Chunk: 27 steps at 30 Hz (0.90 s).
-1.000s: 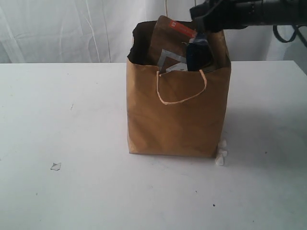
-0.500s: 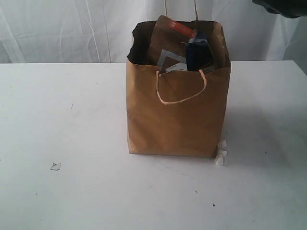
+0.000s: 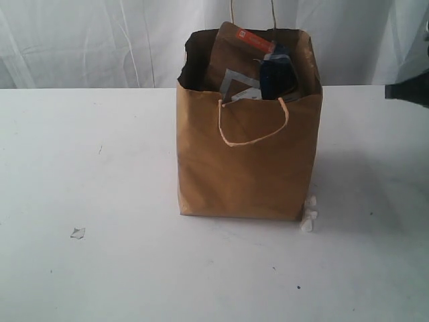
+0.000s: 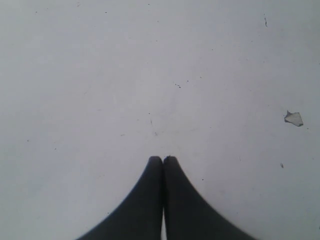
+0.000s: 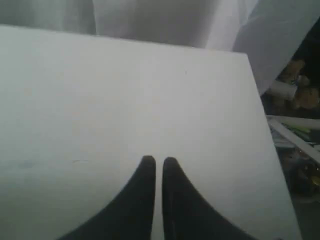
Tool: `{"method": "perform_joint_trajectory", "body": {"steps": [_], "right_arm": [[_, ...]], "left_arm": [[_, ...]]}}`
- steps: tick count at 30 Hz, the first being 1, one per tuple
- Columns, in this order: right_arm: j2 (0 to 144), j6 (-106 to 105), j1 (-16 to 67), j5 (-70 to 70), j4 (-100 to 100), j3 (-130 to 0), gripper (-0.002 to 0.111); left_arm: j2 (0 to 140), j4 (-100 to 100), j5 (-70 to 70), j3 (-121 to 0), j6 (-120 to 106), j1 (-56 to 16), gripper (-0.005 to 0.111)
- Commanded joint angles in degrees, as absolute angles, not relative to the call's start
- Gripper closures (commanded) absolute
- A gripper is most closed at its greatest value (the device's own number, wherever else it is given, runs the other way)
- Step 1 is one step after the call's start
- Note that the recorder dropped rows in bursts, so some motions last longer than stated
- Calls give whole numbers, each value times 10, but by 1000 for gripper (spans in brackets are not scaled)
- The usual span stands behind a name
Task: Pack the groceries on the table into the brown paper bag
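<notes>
We see brown paper bag (image 3: 248, 168) upright on table (image 3: 100, 201), mouth open, pale cord handle hanging down front. Brown foil pouch (image 3: 231, 54) with orange-red strip pokes above rim; long dark pasta packet (image 3: 275, 74) just beside it, both inside bag. Left gripper (image 4: 163, 160) over bare tabletop, fingers pressed together, empty; pale flake (image 4: 294, 118) nearby. Right gripper (image 5: 159, 161) over table near its corner, fingers nearly touching, thin slit between, nothing pinched

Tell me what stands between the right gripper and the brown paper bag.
Nothing visible does. Only bare white table lies between the right gripper, at the exterior view's right edge, and the brown paper bag. Small white scraps lie by the bag's bottom corner on that side.
</notes>
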<state>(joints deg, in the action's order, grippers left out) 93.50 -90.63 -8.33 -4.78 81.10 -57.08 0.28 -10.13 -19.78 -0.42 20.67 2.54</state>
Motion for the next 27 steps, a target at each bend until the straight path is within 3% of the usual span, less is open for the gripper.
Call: {"method": "perform_joint_trajectory", "body": {"steps": [1,6,10,14,17,22,27], "right_arm": [[935,-946,-78,0,819,-528,103],[966,-711,-57,183,767,-493,103],[963,-275,-31,320,480,-434,103],[939,-97,-3,450,121,-366,103],[932,-49,12,451,-67,-345,103],[959,134,20,346,-213,-343,105],[934,542,20,293,-705,-347,108]], "left_arm": [[0,-101,-220,0,207,27,107],[0,-101,-220,0,207,27,107],[0,-101,-220,0,207,27,107],[0,-101,-220,0,207,27,107],[0,-101,-220,0,207,27,107],[0,-101,-220,0,207,27,107],[0,-101,-220,0,207,27,107]]}}
